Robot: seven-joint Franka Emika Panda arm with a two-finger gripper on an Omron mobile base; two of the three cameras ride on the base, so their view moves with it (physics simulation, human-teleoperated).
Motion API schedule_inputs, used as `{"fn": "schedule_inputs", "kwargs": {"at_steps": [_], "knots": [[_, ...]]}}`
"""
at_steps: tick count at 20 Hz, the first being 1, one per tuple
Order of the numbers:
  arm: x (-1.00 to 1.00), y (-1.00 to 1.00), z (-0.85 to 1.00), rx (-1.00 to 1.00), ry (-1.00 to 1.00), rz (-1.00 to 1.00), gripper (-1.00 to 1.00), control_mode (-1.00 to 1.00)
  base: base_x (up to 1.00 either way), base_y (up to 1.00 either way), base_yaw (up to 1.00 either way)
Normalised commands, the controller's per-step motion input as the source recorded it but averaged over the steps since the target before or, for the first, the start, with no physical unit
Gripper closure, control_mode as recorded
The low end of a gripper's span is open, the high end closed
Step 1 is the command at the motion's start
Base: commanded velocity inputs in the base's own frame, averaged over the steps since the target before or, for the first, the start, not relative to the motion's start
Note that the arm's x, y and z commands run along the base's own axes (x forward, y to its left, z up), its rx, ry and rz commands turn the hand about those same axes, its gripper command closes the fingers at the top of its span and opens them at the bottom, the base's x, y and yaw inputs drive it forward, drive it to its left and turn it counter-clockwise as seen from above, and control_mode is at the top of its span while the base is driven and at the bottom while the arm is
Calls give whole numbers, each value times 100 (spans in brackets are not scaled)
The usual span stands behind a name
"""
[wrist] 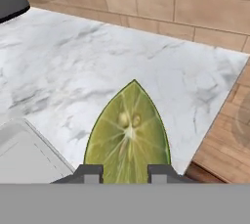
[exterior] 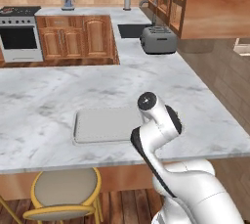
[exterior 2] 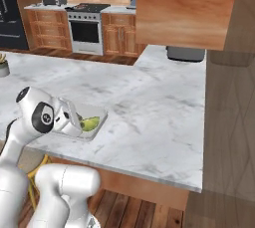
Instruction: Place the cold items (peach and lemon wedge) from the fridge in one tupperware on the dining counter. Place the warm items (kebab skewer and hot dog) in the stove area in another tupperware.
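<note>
Now the gripper (wrist: 125, 173) is clamped on the yellow-green lemon wedge (wrist: 128, 132), cut face twd the hand cam, held just beside the pale shallow rectangular tupperware (exterior: 105, 125) on the white marble dining counter (exterior: 58, 96), prob. for dropping in.

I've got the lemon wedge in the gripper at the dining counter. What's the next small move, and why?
Probably ease the gripper a little further over the shallow pale grey tupperware tray before releasing. The hand view shows the green-yellow lemon wedge clamped between the fingertips, with the tray's corner off to one side and bare white marble counter ahead, so dropping now might miss.
</note>
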Motion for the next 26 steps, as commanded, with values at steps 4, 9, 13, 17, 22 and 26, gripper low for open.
{"fn": "schedule_inputs", "kwargs": {"at_steps": [4, 9, 13, 17, 22, 26], "knots": [[99, 96, 21, 0, 26, 1, 100, -100, 0, 0, 0], [100, 83, 1, 0, 22, 1, 100, -100, 0, 0, 0], [100, 38, -26, 0, 21, 0, 100, -100, 0, 0, 0], [100, -12, -90, 0, 14, 0, 100, -100, 0, 0, 0], [100, -32, -96, 0, 0, 0, 100, -100, 0, 0, 0], [87, -1, -60, 0, 0, 0, 100, -100, 0, 0, 0]]}}
